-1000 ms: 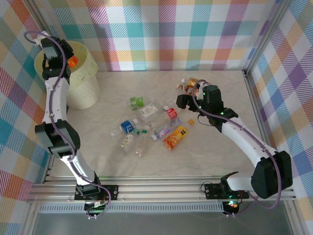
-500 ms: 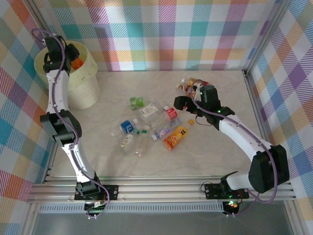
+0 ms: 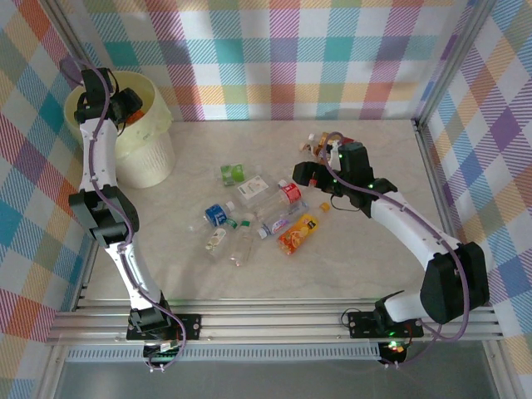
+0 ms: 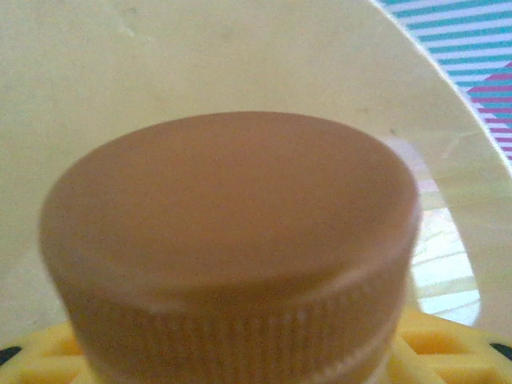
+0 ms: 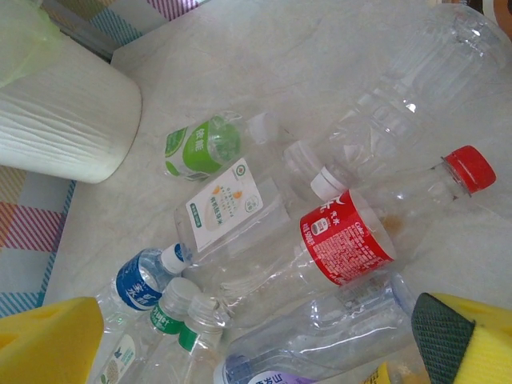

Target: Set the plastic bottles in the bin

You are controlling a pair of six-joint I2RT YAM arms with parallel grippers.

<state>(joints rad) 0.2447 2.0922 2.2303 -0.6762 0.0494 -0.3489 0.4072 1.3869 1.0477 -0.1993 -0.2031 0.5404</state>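
**One bottle over the bin, the rest on the table**

We see the left claw reaching to the far-left corner of the table, where it hangs over the mouth of the bin. It is clenched on an orange-capped bottle. In the left wrist view the ribbed cap sits right in front of the lens, with the bin's pale-yellow inner wall behind it.

The right claw is released, its jaws spread wide, and it hovers above the middle of the table, holding nothing. In the right wrist view its yellow fingertips frame the bottles lying below.

Those bottles lie loosely grouped around the centre of the table:
- The green-labelled bottle lies farthest toward the bin.
- The white-labelled bottle lies just beside it.
- The red-labelled bottle, with a red cap, lies under the right claw.
- The blue-labelled bottle lies on the left side of the group.
- Two clear bottles with green bands at their necks lie side by side nearest the near edge.
- The orange-labelled bottle lies on the right side of the group.

A further small cluster of bottles lies toward the far edge, just behind the right claw. We cannot tell how many it holds.
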